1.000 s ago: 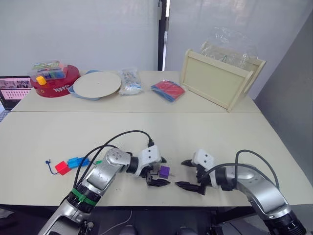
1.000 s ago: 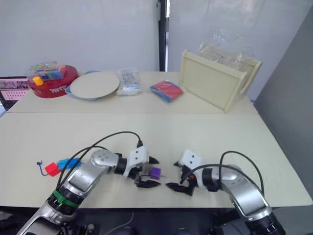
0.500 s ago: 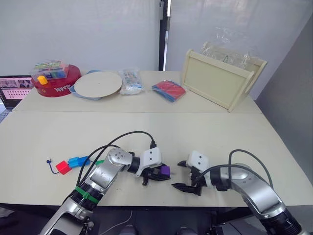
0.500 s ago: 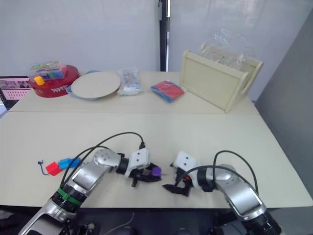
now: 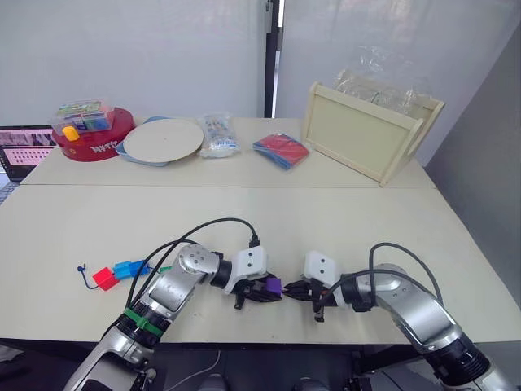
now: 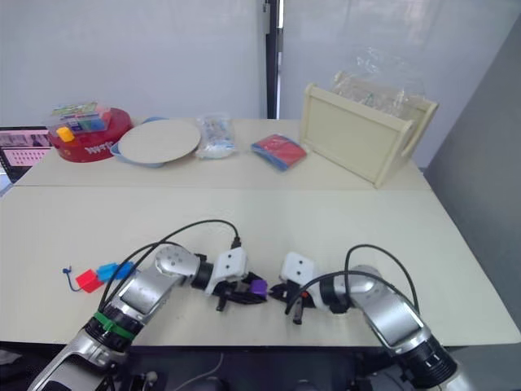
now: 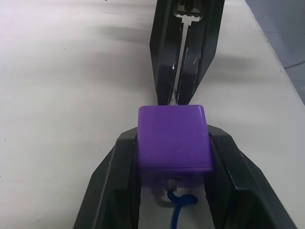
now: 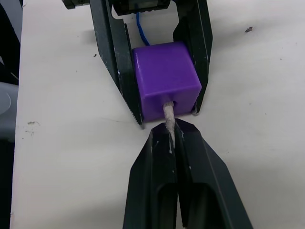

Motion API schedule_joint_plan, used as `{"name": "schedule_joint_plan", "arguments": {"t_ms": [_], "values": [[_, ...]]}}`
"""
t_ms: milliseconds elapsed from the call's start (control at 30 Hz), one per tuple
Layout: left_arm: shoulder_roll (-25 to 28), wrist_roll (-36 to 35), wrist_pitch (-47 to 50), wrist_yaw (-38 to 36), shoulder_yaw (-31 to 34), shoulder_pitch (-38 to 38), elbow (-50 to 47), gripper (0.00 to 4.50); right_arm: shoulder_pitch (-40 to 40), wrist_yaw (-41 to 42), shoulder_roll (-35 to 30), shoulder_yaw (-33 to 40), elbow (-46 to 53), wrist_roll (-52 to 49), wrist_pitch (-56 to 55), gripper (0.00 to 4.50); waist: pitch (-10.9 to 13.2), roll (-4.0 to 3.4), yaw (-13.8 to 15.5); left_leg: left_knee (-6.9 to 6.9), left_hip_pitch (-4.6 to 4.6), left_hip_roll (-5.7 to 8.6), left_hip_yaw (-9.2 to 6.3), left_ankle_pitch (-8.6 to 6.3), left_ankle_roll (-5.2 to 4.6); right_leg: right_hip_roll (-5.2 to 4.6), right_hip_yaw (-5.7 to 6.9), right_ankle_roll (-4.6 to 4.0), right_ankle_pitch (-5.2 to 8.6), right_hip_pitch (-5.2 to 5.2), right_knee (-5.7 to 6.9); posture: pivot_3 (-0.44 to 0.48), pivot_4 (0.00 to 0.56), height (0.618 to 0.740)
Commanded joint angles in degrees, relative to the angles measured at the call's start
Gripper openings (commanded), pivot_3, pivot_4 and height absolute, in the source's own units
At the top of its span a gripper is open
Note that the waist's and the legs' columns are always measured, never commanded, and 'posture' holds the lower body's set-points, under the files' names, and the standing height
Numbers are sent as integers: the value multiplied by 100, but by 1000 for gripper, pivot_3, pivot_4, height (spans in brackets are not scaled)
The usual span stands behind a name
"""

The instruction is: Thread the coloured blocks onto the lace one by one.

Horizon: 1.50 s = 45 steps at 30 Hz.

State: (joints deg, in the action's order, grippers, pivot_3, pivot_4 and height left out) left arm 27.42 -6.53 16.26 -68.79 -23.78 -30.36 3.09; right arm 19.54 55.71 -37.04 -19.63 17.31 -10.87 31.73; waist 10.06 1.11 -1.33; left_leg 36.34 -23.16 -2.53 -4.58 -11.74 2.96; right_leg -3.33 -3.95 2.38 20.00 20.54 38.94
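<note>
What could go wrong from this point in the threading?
The right gripper pinches only the short pale tip of the lace where it pokes out of the purple block; it may slip free when pulled. The left gripper clamps the block by two side faces, so a pull off the hole's line might twist it loose. Both pairs of jaws nearly meet, so they could collide.
</note>
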Motion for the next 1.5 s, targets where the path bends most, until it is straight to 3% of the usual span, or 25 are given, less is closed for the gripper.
{"name": "schedule_joint_plan", "arguments": {"t_ms": [33, 467, 667, 867, 1000, 1167, 1233, 1367, 1500], "values": [[53, 32, -21, -82, -38, -18, -53, 1216, 114, 38, -46, 108, 57, 5, -131, 0, 0, 0, 6, 1, -1, 0, 0, 0, 0, 0, 0, 0, 0, 0, 0, 0, 150, 740], [1001, -118, 136, -108, 525, 439, -502, 1216, -42, 85, -235, 291, 75, -48, -179, 0, 0, 0, -61, 0, 3, -2, 0, 0, 0, 1, 0, 0, 0, 0, 3, 0, 150, 740], [2026, -235, -39, -343, 1165, 876, -308, 1216, -76, 117, -256, 306, 158, -86, -160, 0, 0, -1, -157, -8, 9, -10, 0, 0, 0, 8, -1, -1, 0, 3, 5, 0, 150, 740], [3217, 56, -906, -634, 1693, 1205, 1004, 1216, -47, 347, -384, 359, 42, -150, -276, 0, 1, -3, -179, -15, 18, -14, 3, -1, -1, 9, -3, -1, 0, 3, 5, 0, 150, 740], [3425, -58, -1075, -669, 1855, 1379, 1082, 1216, -8, 480, -442, 358, -60, -145, -350, 0, 3, -8, -225, -36, 31, -16, 6, 0, -1, 10, -5, -2, 1, 2, 6, 0, 150, 740], [3317, -217, -1074, -597, 2048, 1499, 805, 1216, 6, 630, -491, 366, -143, -151, -427, 0, 3, -8, -232, -36, 28, -17, 7, -1, -1, 10, -5, -2, 1, 3, 6, 0, 150, 740], [3247, -356, -961, -610, 2124, 1428, 611, 2249, 46, 641, -439, 307, -180, -128, -443, 0, 3, -8, -223, -36, 26, -17, 7, -1, -1, 10, -5, -2, 1, 5, 6, 0, 150, 740], [3301, -424, -591, -780, 2108, 1232, 320, 3538, 85, 641, -372, 238, -188, -110, -427, 0, 4, -7, -178, -32, 14, -15, 7, 0, 0, 9, -4, -2, 1, 12, 6, 0, 150, 740], [3516, -389, -359, -1246, 1962, 913, 73, 3538, 106, 590, -277, 185, -194, -79, -409, 0, 5, -5, -121, -19, -24, -13, 6, 0, 0, 8, -4, -2, 0, 50, 15, 0, 150, 740]]}}
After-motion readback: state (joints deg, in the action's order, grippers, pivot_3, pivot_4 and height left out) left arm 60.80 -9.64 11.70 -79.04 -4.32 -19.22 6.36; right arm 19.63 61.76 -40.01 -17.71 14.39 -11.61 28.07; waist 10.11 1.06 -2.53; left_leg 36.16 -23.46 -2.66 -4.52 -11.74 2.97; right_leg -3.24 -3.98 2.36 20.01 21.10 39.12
